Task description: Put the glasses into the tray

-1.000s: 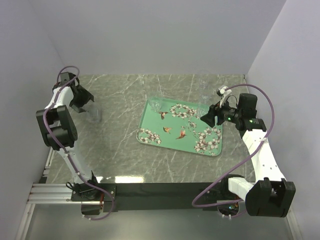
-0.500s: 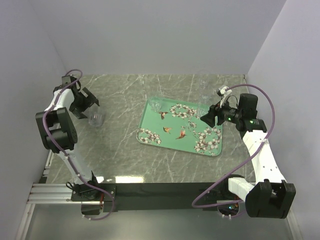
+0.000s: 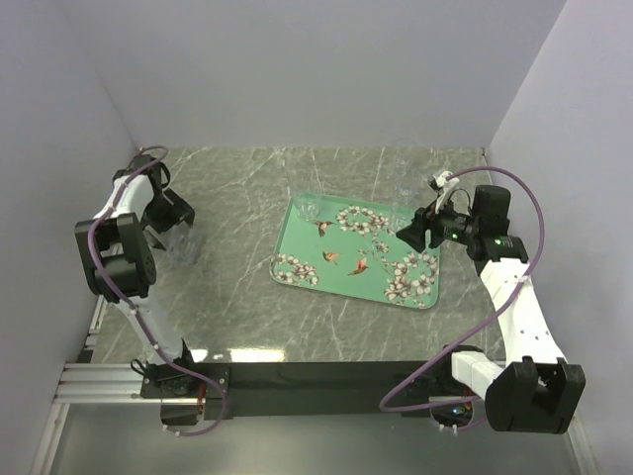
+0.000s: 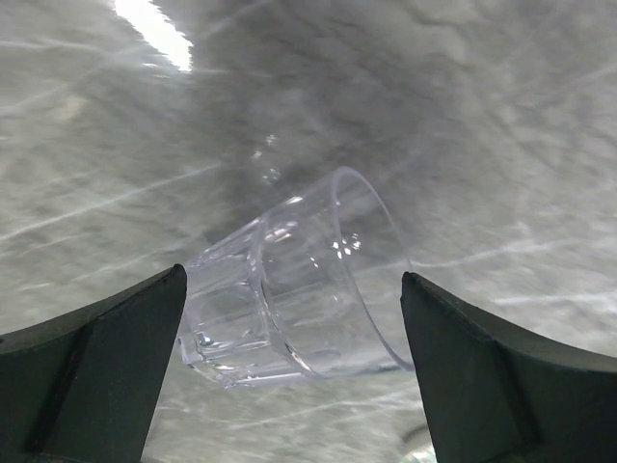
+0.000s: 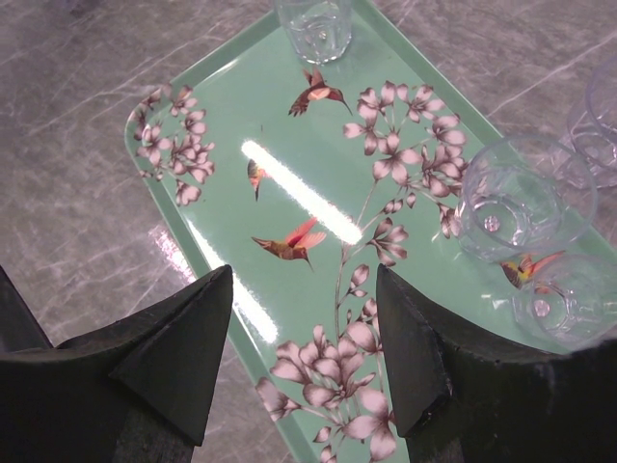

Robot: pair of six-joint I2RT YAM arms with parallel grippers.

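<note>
On the left side of the counter [image 3: 237, 188], well apart from the tray [image 3: 297, 237], a loose glass [image 4: 289, 299] sits between the widely spread fingers [image 4: 96, 376] of the left pincer [image 4: 291, 282]. The wrist view shows its long axis slanting across the frame, with the thick base at lower left near one finger and the open mouth at the right near the other. Whether it stands or lies on the marble, and whether either finger touches it, cannot be told. From above it is only a faint short shape just nearer than the pincer. It is clear and colourless, a short tumbler with flat facets around the lower wall and a smooth band under the rim. The grey-veined stone shows through it. The tray is mint green with rounded corners and a raised rim, printed with white blossoms and small reddish birds. It lies right of centre, slightly askew. The right pincer [image 5: 304, 275] hovers over it with its fingers apart and nothing between them. A far-corner glass [image 5: 316, 24] stands upright on the tray, and two more glasses [image 5: 506, 207] stand close together at its right edge. A cut-off glass [image 5: 600, 125] stands just beyond that rim on the counter.
</note>
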